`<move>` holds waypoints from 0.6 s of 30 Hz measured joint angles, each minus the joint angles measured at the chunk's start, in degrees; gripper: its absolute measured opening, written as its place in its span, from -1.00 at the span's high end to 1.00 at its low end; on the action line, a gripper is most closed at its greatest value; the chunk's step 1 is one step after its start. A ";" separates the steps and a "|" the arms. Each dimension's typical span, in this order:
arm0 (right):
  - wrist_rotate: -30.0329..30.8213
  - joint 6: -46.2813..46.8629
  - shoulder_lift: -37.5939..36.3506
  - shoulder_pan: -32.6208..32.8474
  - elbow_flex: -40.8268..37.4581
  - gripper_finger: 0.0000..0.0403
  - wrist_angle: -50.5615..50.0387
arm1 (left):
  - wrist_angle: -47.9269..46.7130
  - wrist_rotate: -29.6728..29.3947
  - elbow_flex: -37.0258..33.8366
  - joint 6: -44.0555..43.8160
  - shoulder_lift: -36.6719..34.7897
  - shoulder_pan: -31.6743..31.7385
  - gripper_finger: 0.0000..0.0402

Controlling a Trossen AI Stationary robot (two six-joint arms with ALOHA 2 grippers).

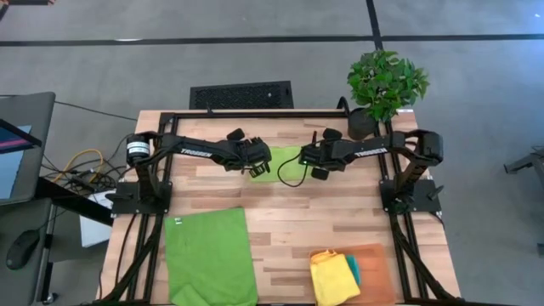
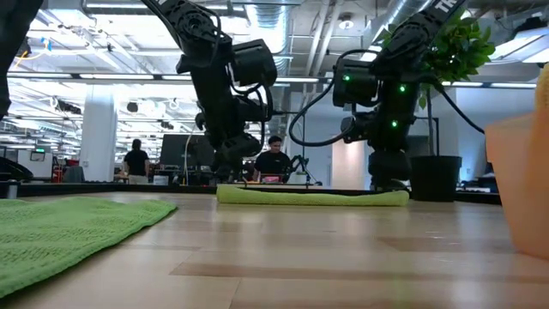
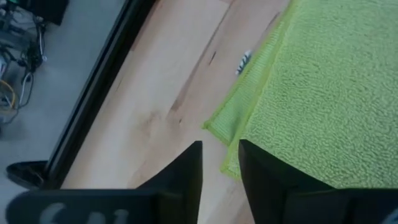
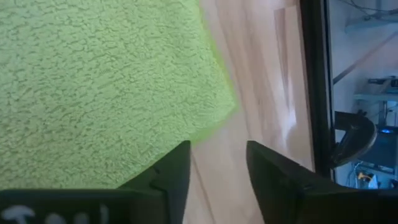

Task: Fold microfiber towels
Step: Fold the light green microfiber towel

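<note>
A lime green towel (image 1: 280, 163) lies folded into a flat band (image 2: 313, 196) at the table's far middle. My left gripper (image 1: 257, 167) stands open at its left end and my right gripper (image 1: 305, 161) stands open at its right end. Both slant down, low over the towel's corners (image 3: 217, 127) (image 4: 214, 121). A second lime green towel (image 1: 209, 255) lies spread flat at the near left. A folded yellow towel (image 1: 331, 276) lies with a teal one (image 1: 354, 270) in the orange bin (image 1: 378, 270) at the near right. My left gripper (image 3: 221, 146) has the towel's layered corner edge (image 3: 231, 163) in the gap between its open fingers. One finger (image 3: 261, 174) lies over the towel's top; I cannot tell whether it touches. My right gripper (image 4: 219, 146) has one finger (image 4: 171, 171) over the towel's corner region (image 4: 186, 134); I cannot tell whether it touches.
A potted plant (image 1: 384, 85) stands at the far right corner. The black arm frames (image 1: 144, 200) (image 1: 408, 200) run along both table sides. Bare wood (image 1: 297, 217) lies between the folded towel and the near towels. People are in the room beyond (image 2: 274, 159).
</note>
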 joint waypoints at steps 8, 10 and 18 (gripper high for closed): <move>-0.28 7.48 -2.91 1.03 6.98 -0.09 -12.15 | -5.36 5.43 0.81 0.72 -2.23 -5.48 0.44; -1.27 7.61 -5.47 2.06 7.00 -0.10 -13.05 | -7.03 6.79 0.81 2.15 -2.32 -7.72 0.44; -13.97 9.53 -16.47 7.02 7.09 -0.09 -12.57 | -8.64 7.29 -1.20 5.99 -2.32 -15.14 0.45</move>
